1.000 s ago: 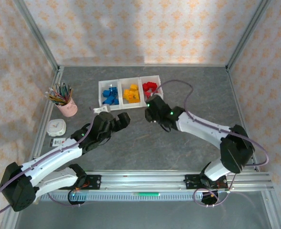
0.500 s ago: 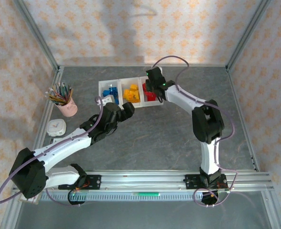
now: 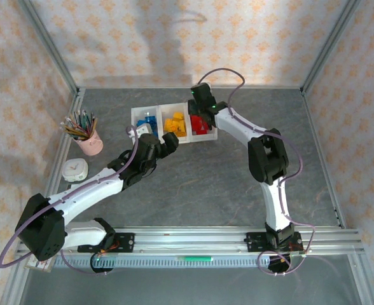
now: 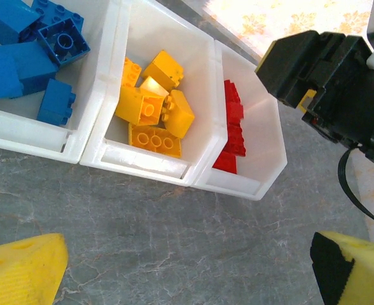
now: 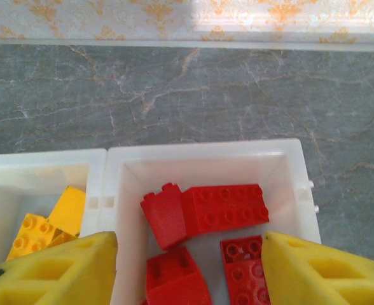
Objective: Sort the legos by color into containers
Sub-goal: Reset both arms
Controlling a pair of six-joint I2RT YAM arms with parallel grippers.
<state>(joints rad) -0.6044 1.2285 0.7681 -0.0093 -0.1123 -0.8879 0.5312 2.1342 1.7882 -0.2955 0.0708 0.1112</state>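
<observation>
My right gripper (image 5: 190, 260) has moved far, over the right bin (image 5: 200, 159) of red legos (image 5: 225, 213), claw spread and empty. The left gripper (image 4: 187, 270) is spread too. I judge the sorting almost done.

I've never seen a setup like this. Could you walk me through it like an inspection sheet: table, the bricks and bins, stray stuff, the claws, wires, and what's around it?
Surface: grey marbled table; no loose bricks seen on it.
Job's things: three joined white bins holding blue legos, yellow legos and red legos, one colour per bin.
Clutter: pink cup of pencils and a small white round object, both at the table's left edge.
Grippers: left gripper open and empty, in front of the bins; right gripper open and empty, over the red bin.
Cables: purple cables loop along both arms.
Surroundings: patterned wall panels, metal frame, rail at the near edge.
</observation>
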